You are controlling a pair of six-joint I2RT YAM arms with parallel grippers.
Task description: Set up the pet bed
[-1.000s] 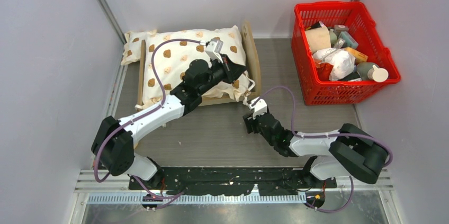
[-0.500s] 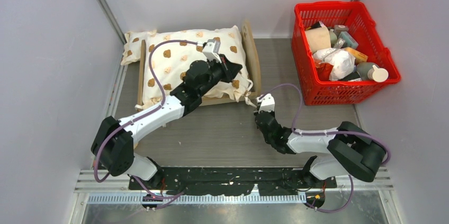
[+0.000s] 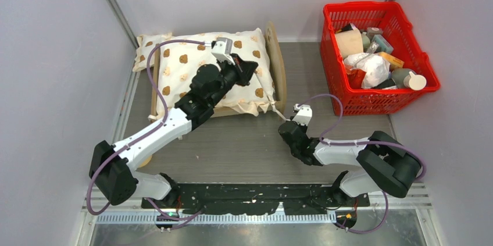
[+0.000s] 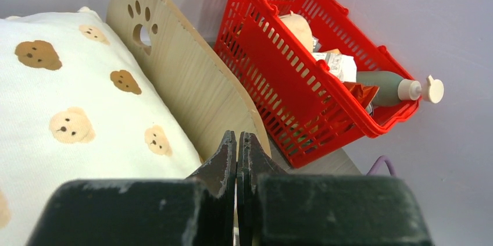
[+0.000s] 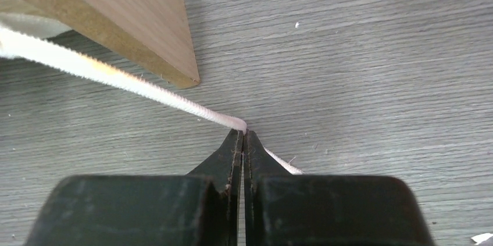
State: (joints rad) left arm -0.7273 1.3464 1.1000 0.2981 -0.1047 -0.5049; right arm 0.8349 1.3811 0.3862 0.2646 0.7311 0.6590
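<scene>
While clamping the right gripper (image 5: 243,136) on a cream tie cord (image 5: 174,102), with jaws pressed together and the cord nipped at their very tips, hanging low over the grey table (image 3: 244,141), just off the near right corner of the pet bed (image 3: 278,60). Holding that cord stretched straight from the tips toward the far left, past the wooden corner of the frame and on to the cream fabric there. Hovering the left gripper (image 4: 237,136) above the right part of the bear-print cushion (image 3: 186,77), with jaws pressed together and gripping a cream tie cord, tips pointing toward the arched headboard (image 4: 186,77) and its paw-print cutout. Reaching in this way over the pet bed at the far left of the table, with the headboard standing upright at the bed's right end, the cushion lying across the frame, and a small bear-print pillow (image 3: 145,48) poking out at the far left corner. Leaving a red basket (image 3: 372,10) of assorted items at the far right, well apart from the bed.
</scene>
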